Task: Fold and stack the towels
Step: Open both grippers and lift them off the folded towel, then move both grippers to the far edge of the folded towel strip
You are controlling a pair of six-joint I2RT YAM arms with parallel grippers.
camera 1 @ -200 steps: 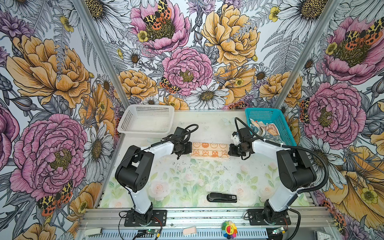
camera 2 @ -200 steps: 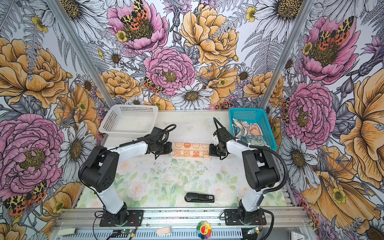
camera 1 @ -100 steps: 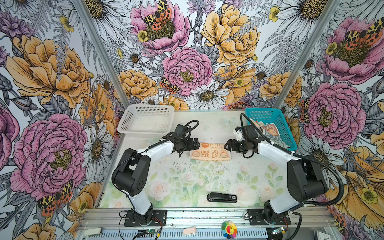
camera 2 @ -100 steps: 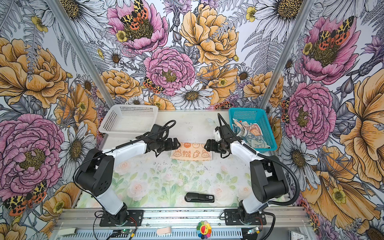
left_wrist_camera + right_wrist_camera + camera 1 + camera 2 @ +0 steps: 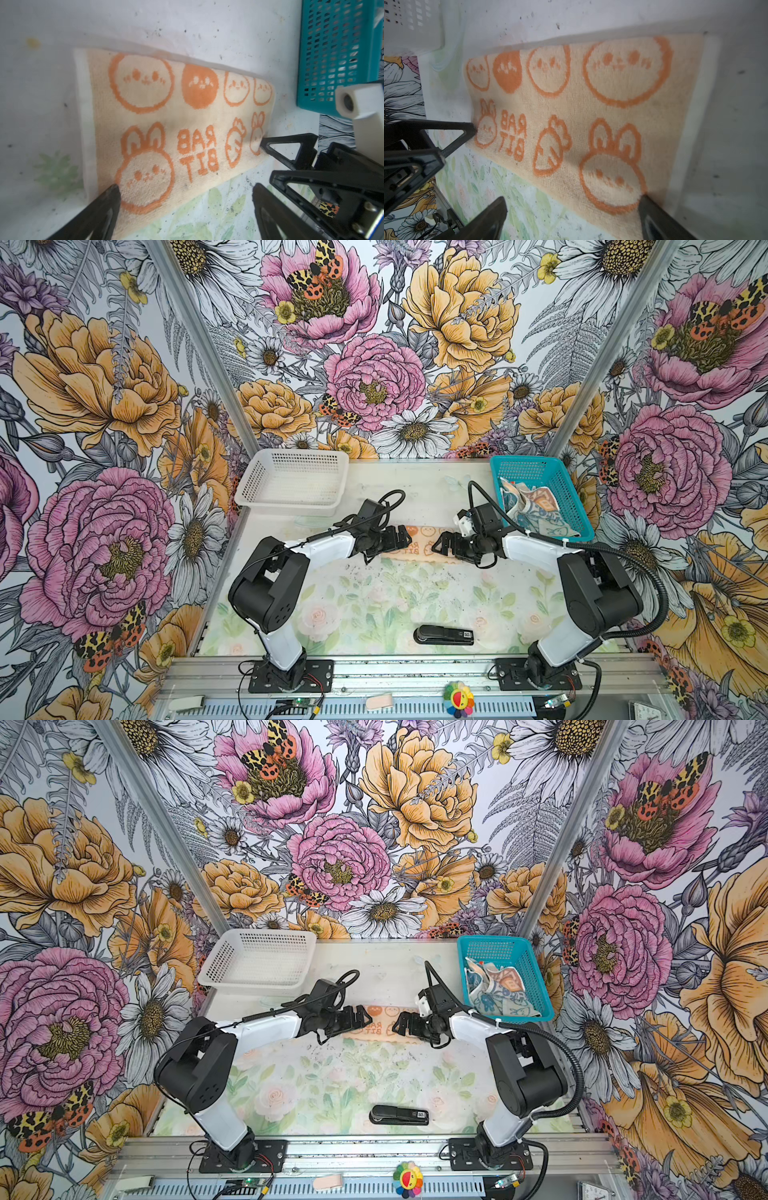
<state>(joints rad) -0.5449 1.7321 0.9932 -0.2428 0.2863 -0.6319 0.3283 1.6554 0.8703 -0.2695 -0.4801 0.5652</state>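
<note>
A cream towel (image 5: 419, 544) (image 5: 383, 1026) with orange bunny faces and "RABBIT" lies folded flat on the table between my two grippers. The left gripper (image 5: 404, 537) (image 5: 186, 191) is open at the towel's left end. One fingertip (image 5: 113, 190) sits over the towel's near corner and the other over bare table. At the right end my right gripper (image 5: 441, 545) (image 5: 573, 199) is also open, straddling the near edge (image 5: 591, 199) the same way. Neither holds anything. More crumpled towels (image 5: 536, 506) (image 5: 498, 986) lie in the teal basket (image 5: 523, 467) (image 5: 494, 946).
A white perforated basket (image 5: 291, 485) (image 5: 257, 961) stands at the back left with nothing in it. A black stapler (image 5: 444, 635) (image 5: 399, 1115) lies near the table's front edge. The flowered walls close in on three sides.
Both grippers have gone from shut to open and let go of the towel's ends. The towel now rests folded on the table between them.
</note>
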